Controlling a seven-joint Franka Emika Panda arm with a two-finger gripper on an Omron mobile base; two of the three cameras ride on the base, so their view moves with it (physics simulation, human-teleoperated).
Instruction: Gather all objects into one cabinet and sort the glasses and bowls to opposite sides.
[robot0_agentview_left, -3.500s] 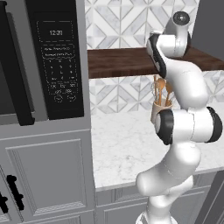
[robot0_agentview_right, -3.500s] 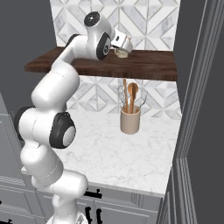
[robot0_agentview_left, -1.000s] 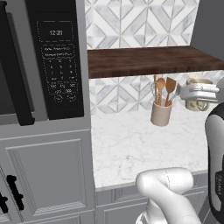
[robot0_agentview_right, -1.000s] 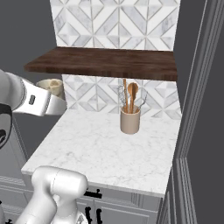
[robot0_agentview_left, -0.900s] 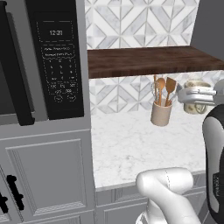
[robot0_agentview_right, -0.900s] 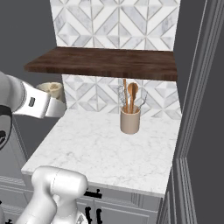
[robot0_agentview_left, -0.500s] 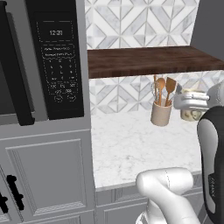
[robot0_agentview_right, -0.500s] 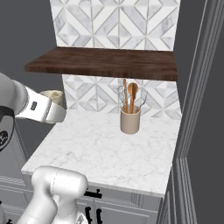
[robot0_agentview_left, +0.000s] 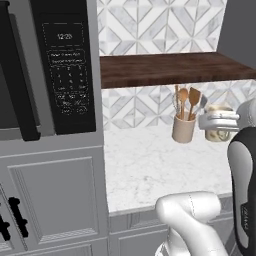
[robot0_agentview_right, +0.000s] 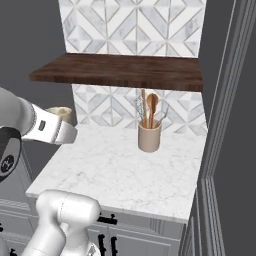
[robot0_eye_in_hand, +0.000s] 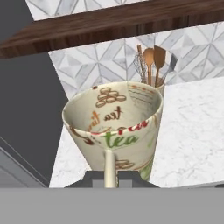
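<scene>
While clenched on the handle of a cream cup (robot0_eye_in_hand: 114, 127), the pincer (robot0_agentview_left: 218, 121) carries it above the marble counter (robot0_agentview_left: 150, 165) | utensil holder (robot0_agentview_left: 183, 127) just left | wooden shelf (robot0_agentview_left: 170, 67) above.

light: even, soft | shadows: faint under shelf (robot0_agentview_left: 170, 70) | focus: slightly soft

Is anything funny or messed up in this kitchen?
Just one thing: the cream cup with tea lettering is not standing anywhere. The gripper is shut on its handle and carries it in the air above the white marble counter. Nothing looks spilled or broken.
</scene>
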